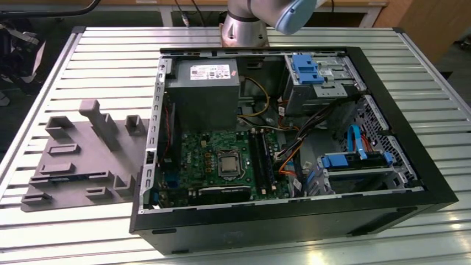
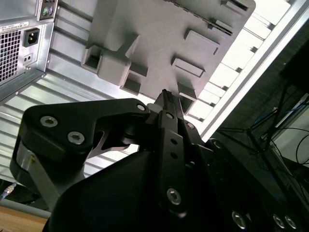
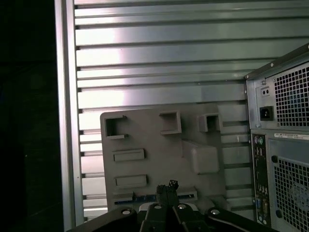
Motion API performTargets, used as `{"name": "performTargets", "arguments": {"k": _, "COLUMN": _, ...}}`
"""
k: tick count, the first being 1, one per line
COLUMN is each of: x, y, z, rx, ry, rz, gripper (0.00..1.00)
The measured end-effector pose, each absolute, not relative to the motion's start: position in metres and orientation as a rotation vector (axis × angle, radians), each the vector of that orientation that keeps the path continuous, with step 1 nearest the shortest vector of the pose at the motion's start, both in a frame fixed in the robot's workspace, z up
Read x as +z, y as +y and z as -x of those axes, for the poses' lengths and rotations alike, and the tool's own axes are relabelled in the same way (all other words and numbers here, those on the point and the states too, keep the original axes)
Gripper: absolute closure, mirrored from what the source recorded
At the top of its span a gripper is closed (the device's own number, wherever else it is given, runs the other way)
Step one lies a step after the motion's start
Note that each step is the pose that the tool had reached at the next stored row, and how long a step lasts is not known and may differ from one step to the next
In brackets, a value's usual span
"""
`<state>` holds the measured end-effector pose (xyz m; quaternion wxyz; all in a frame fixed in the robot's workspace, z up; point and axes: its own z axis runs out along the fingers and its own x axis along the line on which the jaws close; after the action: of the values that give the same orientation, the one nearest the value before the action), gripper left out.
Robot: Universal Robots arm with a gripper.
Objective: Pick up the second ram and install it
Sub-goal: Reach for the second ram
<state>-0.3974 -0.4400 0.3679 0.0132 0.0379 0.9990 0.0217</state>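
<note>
One gripper (image 2: pixel 166 95) hangs above the tray (image 2: pixel 159 34), and in both wrist views I see its fingers (image 2: pixel 169 126) pressed together with nothing between them. The ram (image 3: pixel 142 197) sits in a long slot near one edge of the tray, and the fingertips hide its middle in the first wrist view. On the table (image 1: pixel 110 61) the tray lies just beside the open case (image 1: pixel 294 221), at the exterior view's left.

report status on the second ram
Black metal hand shut, empty, above grey plastic tray. Thin dark blue-green memory stick sits in the tray, not gripped. No obstruction seen between them.
</note>
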Motion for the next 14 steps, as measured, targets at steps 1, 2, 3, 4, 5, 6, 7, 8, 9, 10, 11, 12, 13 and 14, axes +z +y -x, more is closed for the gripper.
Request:
{"name": "performTargets", "arguments": {"k": 1, "x": 0.3677, "y": -0.4404, "z": 0.398, "rx": 0.068, "ry": 3.112, "rz": -0.118, "gripper": 0.89}}
{"name": "performTargets", "arguments": {"k": 2, "x": 0.3676, "y": -0.4408, "z": 0.3987, "rx": 0.068, "ry": 3.112, "rz": -0.118, "gripper": 0.89}}
{"name": "performTargets", "arguments": {"k": 3, "x": 0.3674, "y": -0.4413, "z": 0.3993, "rx": 0.068, "ry": 3.112, "rz": -0.118, "gripper": 0.89}}
{"name": "performTargets", "arguments": {"k": 4, "x": 0.3672, "y": -0.4417, "z": 0.4, "rx": 0.068, "ry": 3.112, "rz": -0.118, "gripper": 0.89}}
{"name": "performTargets", "arguments": {"k": 5, "x": 0.367, "y": -0.4422, "z": 0.4007, "rx": 0.068, "ry": 3.112, "rz": -0.118, "gripper": 0.89}}
{"name": "performTargets", "arguments": {"k": 6, "x": 0.3669, "y": -0.4426, "z": 0.4013, "rx": 0.068, "ry": 3.112, "rz": -0.118, "gripper": 0.89}}
{"name": "performTargets", "arguments": {"k": 7, "x": 0.3667, "y": -0.443, "z": 0.402, "rx": 0.068, "ry": 3.112, "rz": -0.118, "gripper": 0.89}}
{"name": "performTargets", "arguments": {"k": 8, "x": 0.3666, "y": -0.4434, "z": 0.4027, "rx": 0.068, "ry": 3.112, "rz": -0.118, "gripper": 0.89}}
{"name": "performTargets", "arguments": {"k": 9, "x": 0.3664, "y": -0.4439, "z": 0.4033, "rx": 0.068, "ry": 3.112, "rz": -0.118, "gripper": 0.89}}
{"name": "performTargets", "arguments": {"k": 10, "x": 0.3663, "y": -0.4443, "z": 0.404, "rx": 0.068, "ry": 3.112, "rz": -0.118, "gripper": 0.89}}
{"name": "performTargets", "arguments": {"k": 11, "x": 0.3661, "y": -0.4448, "z": 0.4047, "rx": 0.068, "ry": 3.112, "rz": -0.118, "gripper": 0.89}}
{"name": "performTargets", "arguments": {"k": 12, "x": 0.3659, "y": -0.4453, "z": 0.4054, "rx": 0.068, "ry": 3.112, "rz": -0.118, "gripper": 0.89}}
{"name": "performTargets", "arguments": {"k": 13, "x": 0.3658, "y": -0.4457, "z": 0.4061, "rx": 0.068, "ry": 3.112, "rz": -0.118, "gripper": 0.89}}
{"name": "performTargets", "arguments": {"k": 14, "x": 0.3657, "y": -0.4462, "z": 0.4068, "rx": 0.068, "ry": 3.112, "rz": -0.118, "gripper": 0.89}}
